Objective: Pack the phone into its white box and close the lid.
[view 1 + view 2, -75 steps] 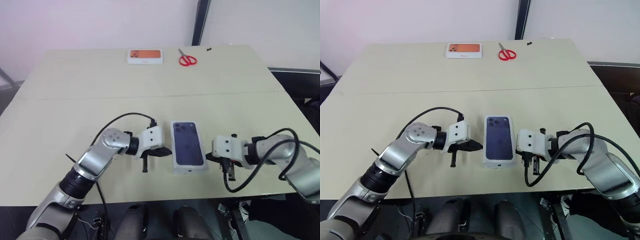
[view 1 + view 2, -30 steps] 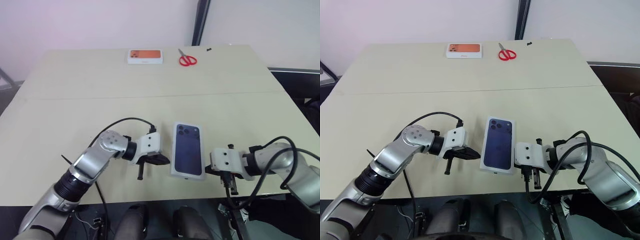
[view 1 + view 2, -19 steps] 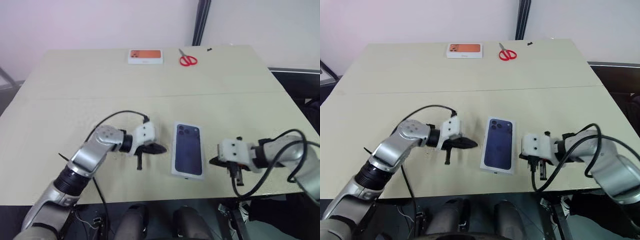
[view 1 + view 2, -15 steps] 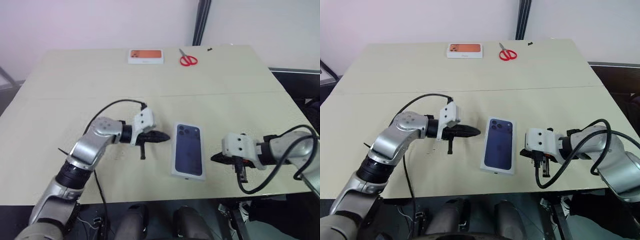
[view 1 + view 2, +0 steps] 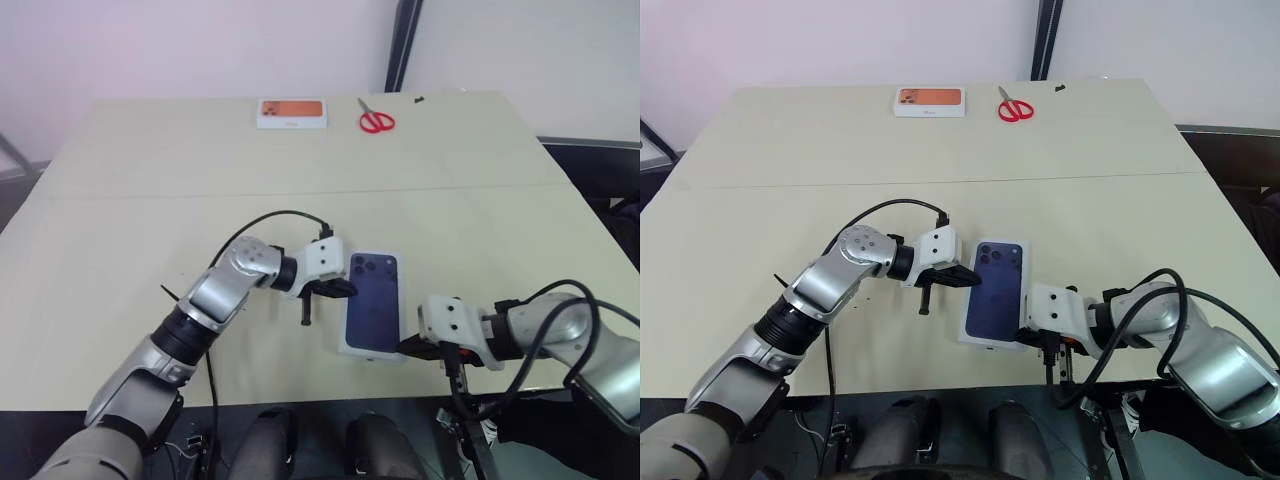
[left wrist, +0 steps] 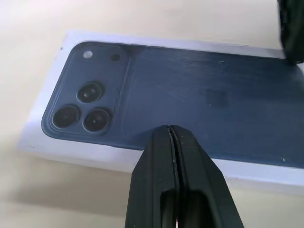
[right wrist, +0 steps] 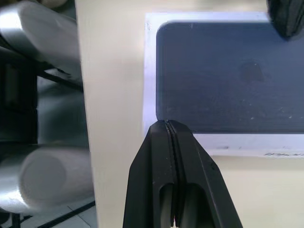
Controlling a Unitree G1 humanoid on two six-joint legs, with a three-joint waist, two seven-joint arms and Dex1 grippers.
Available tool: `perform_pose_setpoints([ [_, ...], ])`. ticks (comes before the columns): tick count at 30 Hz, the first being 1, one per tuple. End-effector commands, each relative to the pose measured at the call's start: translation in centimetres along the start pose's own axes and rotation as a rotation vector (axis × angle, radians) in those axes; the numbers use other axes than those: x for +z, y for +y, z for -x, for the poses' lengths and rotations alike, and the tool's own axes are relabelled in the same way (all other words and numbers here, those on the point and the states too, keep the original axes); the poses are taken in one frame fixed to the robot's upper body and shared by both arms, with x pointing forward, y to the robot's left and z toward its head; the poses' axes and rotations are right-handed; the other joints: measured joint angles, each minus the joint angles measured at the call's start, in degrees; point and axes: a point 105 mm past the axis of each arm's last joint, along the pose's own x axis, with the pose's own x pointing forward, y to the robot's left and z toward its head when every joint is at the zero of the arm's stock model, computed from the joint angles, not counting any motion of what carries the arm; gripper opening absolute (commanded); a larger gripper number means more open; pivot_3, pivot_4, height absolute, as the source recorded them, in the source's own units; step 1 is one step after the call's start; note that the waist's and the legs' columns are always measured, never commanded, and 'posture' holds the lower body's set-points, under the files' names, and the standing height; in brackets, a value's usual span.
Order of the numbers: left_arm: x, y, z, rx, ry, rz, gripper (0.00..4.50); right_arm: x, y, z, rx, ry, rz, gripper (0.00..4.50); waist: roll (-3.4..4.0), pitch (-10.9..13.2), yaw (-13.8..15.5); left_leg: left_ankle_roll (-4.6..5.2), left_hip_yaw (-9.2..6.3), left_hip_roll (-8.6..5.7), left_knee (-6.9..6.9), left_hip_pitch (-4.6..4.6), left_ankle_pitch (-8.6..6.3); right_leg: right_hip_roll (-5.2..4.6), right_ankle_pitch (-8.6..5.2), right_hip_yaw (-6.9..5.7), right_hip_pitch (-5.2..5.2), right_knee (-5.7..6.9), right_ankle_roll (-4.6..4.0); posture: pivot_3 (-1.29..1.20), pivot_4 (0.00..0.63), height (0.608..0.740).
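The lid (image 5: 373, 304), its printed dark blue phone picture facing up, is seen seated on the white box (image 6: 142, 160) near the front edge of the tabletop (image 5: 150, 220), lying slightly askew to that edge; the phone itself is judged to be inside, though this cannot be confirmed. The left end effector (image 5: 344, 288), fingers pressed together and holding nothing, is placed at the lid's left long edge near the camera end. The right end effector (image 5: 408, 347), likewise pressed shut and empty, is placed at the near right corner. The step in hand is judged to be squaring and seating the closed lid. It is best done with light opposed nudges from both sides, kept balanced so the box is not spun or slid off the front edge. Downward pressure should be spread evenly to avoid tilting the lid. An orange-printed box (image 5: 292, 112) and red scissors (image 5: 375, 120) are noted at the far edge, well apart
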Motion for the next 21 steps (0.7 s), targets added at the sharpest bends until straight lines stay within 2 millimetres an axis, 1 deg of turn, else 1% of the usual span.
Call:
perform_pose_setpoints([
  [1,-1.3,-0.8,-0.6,-0.023,0.044,0.02,0.05,-0.6,-0.3,-0.2,-0.033,0.028,0.001,0.0,-0.01,-0.03,-0.05,0.0,-0.02,0.0,-0.01,0.12,0.0,0.0,0.0,-0.01,0.13,-0.04,0.0,0.0,0.15,0.74],
  [3,-0.8,-0.2,-0.3,0.021,0.01,0.023,0.05,-0.3,-0.8,0.1,-0.054,0.012,0.007,0.0,-0.01,-0.03,-0.04,0.01,-0.06,0.0,-0.11,0.47,-0.01,0.01,0.0,-0.05,0.52,-0.24,0.0,0.0,0.15,0.74],
  [5,0.1,1.1,0.4,0.103,-0.05,0.039,0.05,0.2,-1.7,0.6,-0.092,-0.017,0.011,0.0,-0.01,-0.03,0.01,0.06,-0.1,0.0,-0.17,0.74,-0.05,0.01,0.0,-0.08,0.88,-0.42,0.0,0.0,0.15,0.74],
  [7,1.6,3.7,2.3,0.266,-0.154,0.071,0.05,1.2,-3.9,1.5,-0.193,-0.086,-0.018,0.0,-0.05,0.0,-0.06,0.08,-0.1,0.0,-0.17,0.76,-0.06,0.0,0.0,-0.08,0.91,-0.48,0.0,0.0,0.15,0.74],
  [8,2.0,4.9,3.8,0.349,-0.195,0.1,0.05,1.5,-5.2,2.1,-0.252,-0.126,-0.037,0.0,-0.05,0.01,-0.09,0.08,-0.09,0.0,-0.16,0.75,-0.06,0.0,0.0,-0.07,0.89,-0.47,0.0,0.0,0.15,0.74],
  [9,2.2,5.8,5.1,0.416,-0.223,0.116,0.05,1.8,-6.3,2.6,-0.303,-0.159,-0.04,0.0,-0.05,0.01,-0.23,0.08,-0.09,0.0,-0.17,0.72,-0.06,0.0,0.0,-0.06,0.82,-0.45,0.0,0.0,0.15,0.74],
  [11,1.8,6.8,8.0,0.528,-0.24,0.137,0.05,1.6,-8.2,3.5,-0.388,-0.182,-0.056,0.0,-0.04,0.0,-0.35,0.07,-0.09,0.0,-0.22,0.71,-0.05,0.01,0.0,-0.06,0.74,-0.41,0.0,0.0,0.15,0.74],
  [13,0.9,7.0,10.2,0.605,-0.231,0.15,0.05,1.4,-10.1,4.4,-0.477,-0.223,-0.09,0.0,-0.03,0.0,-0.38,0.06,-0.08,0.01,-0.3,0.71,-0.05,0.01,0.0,-0.06,0.69,-0.42,0.0,0.0,0.15,0.74],
  [16,-1.3,5.9,13.1,0.689,-0.177,0.164,0.05,1.0,-13.7,5.6,-0.626,-0.335,-0.211,0.0,0.01,-0.01,-0.87,0.02,-0.05,0.01,-0.33,0.72,-0.03,0.0,0.0,-0.01,0.69,-0.45,0.0,0.0,0.15,0.74],
  [18,-2.4,5.1,14.2,0.727,-0.143,0.17,0.05,0.4,-14.9,6.0,-0.663,-0.369,-0.251,0.0,0.04,0.02,-0.42,-0.01,-0.01,-0.01,-0.33,0.74,-0.02,-0.01,0.0,0.05,0.69,-0.43,0.0,0.0,0.15,0.74],
  [19,-3.4,4.6,15.2,0.76,-0.129,0.192,0.05,0.2,-15.4,6.0,-0.672,-0.384,-0.271,0.0,0.03,0.03,0.02,0.03,-0.03,-0.01,-0.32,0.73,-0.04,-0.01,0.0,0.03,0.68,-0.43,0.0,0.0,0.15,0.74],
  [21,-4.2,4.1,16.1,0.803,-0.121,0.223,0.05,-0.6,-16.0,6.1,-0.681,-0.388,-0.287,0.0,0.03,0.03,0.43,0.04,-0.05,-0.02,-0.29,0.72,-0.05,-0.04,0.0,-0.01,0.72,-0.47,0.0,0.0,0.15,0.74],
])
